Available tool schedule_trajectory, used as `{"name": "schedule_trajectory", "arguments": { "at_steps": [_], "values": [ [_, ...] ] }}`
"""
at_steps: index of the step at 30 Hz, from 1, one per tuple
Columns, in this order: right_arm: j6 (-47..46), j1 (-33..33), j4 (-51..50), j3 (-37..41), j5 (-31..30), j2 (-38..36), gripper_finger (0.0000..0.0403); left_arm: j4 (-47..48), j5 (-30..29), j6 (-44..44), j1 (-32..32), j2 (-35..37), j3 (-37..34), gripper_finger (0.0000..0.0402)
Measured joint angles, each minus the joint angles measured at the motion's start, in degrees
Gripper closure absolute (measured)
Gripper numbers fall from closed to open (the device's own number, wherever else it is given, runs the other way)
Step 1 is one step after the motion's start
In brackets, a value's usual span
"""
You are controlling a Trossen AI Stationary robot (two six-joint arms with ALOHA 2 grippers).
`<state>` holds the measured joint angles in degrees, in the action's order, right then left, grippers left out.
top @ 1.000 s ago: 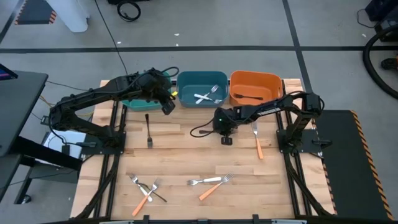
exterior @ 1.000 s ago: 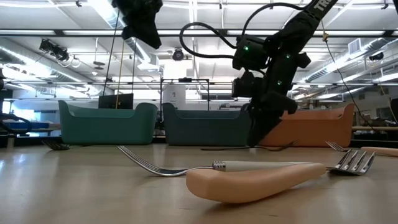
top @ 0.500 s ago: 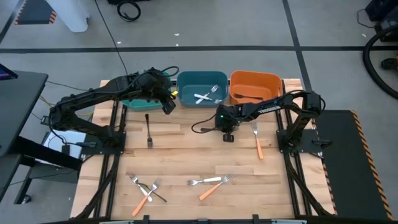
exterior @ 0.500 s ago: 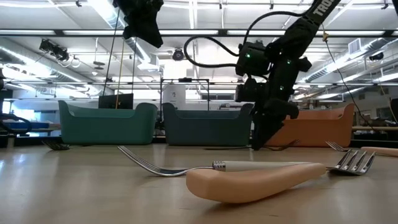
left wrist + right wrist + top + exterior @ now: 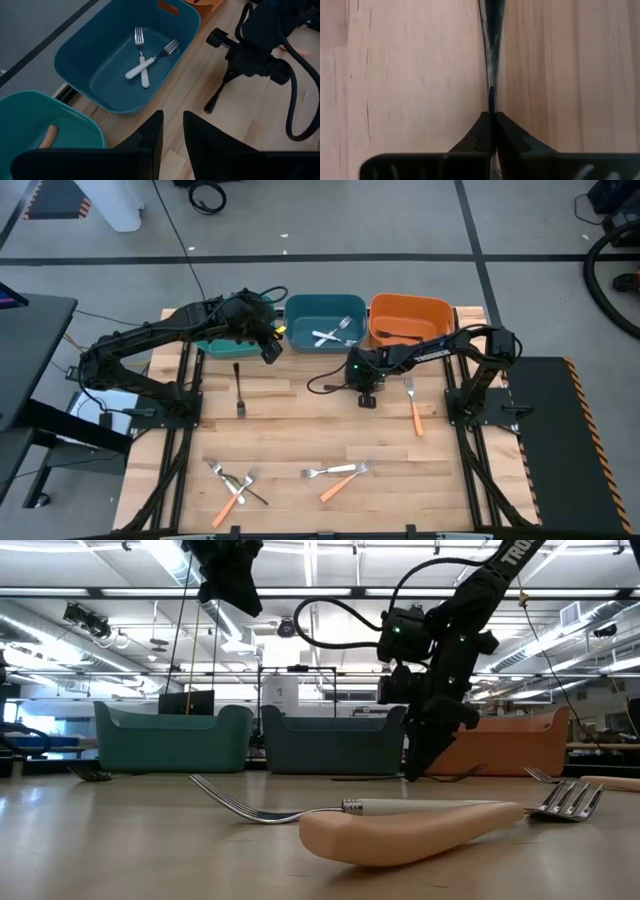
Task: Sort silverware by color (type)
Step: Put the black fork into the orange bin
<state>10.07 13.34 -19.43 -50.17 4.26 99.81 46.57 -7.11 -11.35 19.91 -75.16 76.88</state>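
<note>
My right gripper (image 5: 366, 401) stands low over the boards in front of the blue bin (image 5: 325, 325) and the orange bin (image 5: 410, 320), shut on a black fork (image 5: 216, 95). My left gripper (image 5: 270, 352) hovers high between the teal bin (image 5: 212, 342) and the blue bin, open and holding nothing. Another black fork (image 5: 238, 388) lies flat on the table's left half. An orange-handled fork (image 5: 413, 408) lies just right of my right gripper. Several more forks (image 5: 338, 473) lie near the near edge. My right gripper pinches the black fork between its two shut fingers (image 5: 482, 131), coming from above and pointing down. The fork's slim shaft (image 5: 491, 75) shows edge-on and runs straight on from the fingertips. It lies flat on the boards.
The blue bin holds two pale forks (image 5: 145, 65), the orange bin a black fork (image 5: 397, 336), the teal bin an orange handle (image 5: 48, 136). A black cable (image 5: 322, 386) loops left of my right gripper. Bare boards lie across the table's middle.
My right gripper, closing on the black fork, has sunk a little toward the boards. My left gripper has kept still.
</note>
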Motion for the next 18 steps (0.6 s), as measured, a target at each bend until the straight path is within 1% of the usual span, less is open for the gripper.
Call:
{"name": "schedule_trajectory", "arguments": {
  "at_steps": [4, 8, 14, 16, 18],
  "values": [
    [-1.06, -0.11, -1.58, -0.52, -0.01, -1.39, 0.0390, 0.00, 0.00, -0.03, -0.01, 0.00, 0.00, 0.0319],
    [-2.83, -0.29, -10.82, -3.98, 1.93, -3.60, 0.0394, 0.02, 0.00, -0.07, -0.01, 0.00, 0.00, 0.0319],
    [-2.02, -0.87, -24.99, -11.79, 2.43, -10.60, 0.0394, -0.02, 0.00, -0.07, -0.01, 0.00, 0.00, 0.0319],
    [-0.88, -0.62, -28.08, -14.18, 0.34, -13.79, 0.0394, 0.00, 0.00, -0.07, -0.01, 0.00, 0.00, 0.0319],
    [0.66, 0.61, -31.25, -15.42, -3.98, -16.65, 0.0394, -0.04, 0.00, -0.08, 0.01, 0.00, 0.00, 0.0319]
  ]
}}
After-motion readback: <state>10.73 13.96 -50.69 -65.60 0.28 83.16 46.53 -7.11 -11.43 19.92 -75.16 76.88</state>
